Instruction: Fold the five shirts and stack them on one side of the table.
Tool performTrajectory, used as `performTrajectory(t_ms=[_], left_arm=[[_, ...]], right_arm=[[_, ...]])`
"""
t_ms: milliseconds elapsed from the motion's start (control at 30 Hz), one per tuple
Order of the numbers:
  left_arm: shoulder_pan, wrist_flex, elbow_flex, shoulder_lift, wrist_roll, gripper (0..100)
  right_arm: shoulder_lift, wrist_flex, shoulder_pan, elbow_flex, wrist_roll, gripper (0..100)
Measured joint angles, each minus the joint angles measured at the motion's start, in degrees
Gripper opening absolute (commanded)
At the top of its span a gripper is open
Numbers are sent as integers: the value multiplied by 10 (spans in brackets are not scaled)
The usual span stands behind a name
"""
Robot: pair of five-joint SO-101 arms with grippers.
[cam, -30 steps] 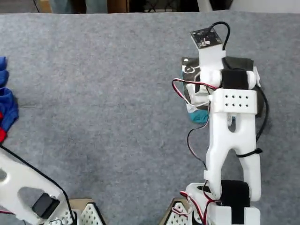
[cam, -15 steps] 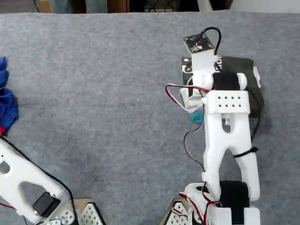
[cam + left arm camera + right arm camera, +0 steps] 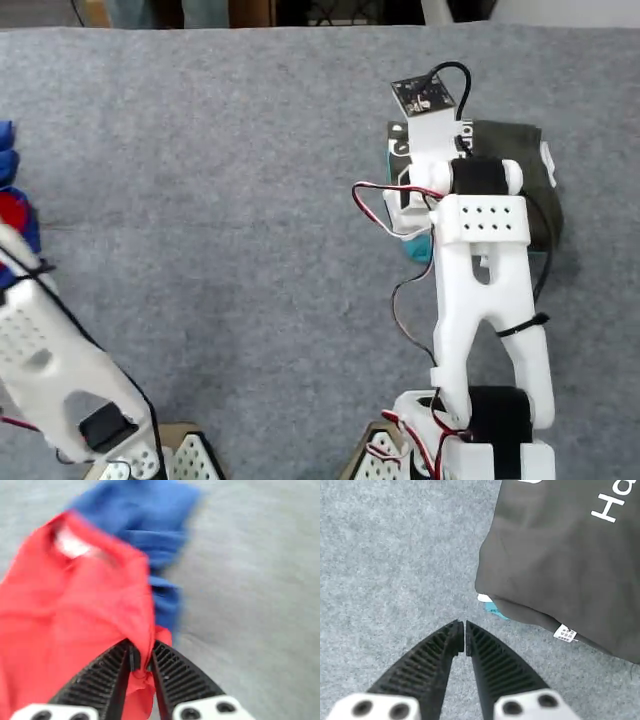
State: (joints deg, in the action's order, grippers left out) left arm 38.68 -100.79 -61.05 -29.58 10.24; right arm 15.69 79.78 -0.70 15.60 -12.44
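Observation:
A red shirt (image 3: pixel 65 610) lies bunched with a blue shirt (image 3: pixel 145 520) at the table's left edge, seen in the high view as the red shirt (image 3: pixel 12 208) and blue shirt (image 3: pixel 6 160). My left gripper (image 3: pixel 142 652) is shut on a fold of the red shirt. A folded black shirt (image 3: pixel 570 555) with white print lies on a teal shirt (image 3: pixel 495 611) at the back right, the stack (image 3: pixel 510 140) partly under the right arm. My right gripper (image 3: pixel 464 630) hangs shut over bare carpet just beside the stack's corner, holding nothing.
Grey carpet (image 3: pixel 220 200) covers the whole table, with wide free room in the middle between the two arms. The left arm's white body (image 3: pixel 50 370) crosses the front left corner. Both arm bases sit at the front edge.
The left arm has swung toward the shirts at the left edge, and the red shirt now shows more there. The right arm shifted slightly left over the stack and then held still.

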Motion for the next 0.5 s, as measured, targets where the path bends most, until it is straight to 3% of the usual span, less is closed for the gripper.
performTrajectory(t_ms=[267,500], left_arm=[[-316,1,524,408,0,27],[-655,0,779,650,25,40]], right_arm=[[0,0,0,0,0,17],[0,0,0,0,0,18]])
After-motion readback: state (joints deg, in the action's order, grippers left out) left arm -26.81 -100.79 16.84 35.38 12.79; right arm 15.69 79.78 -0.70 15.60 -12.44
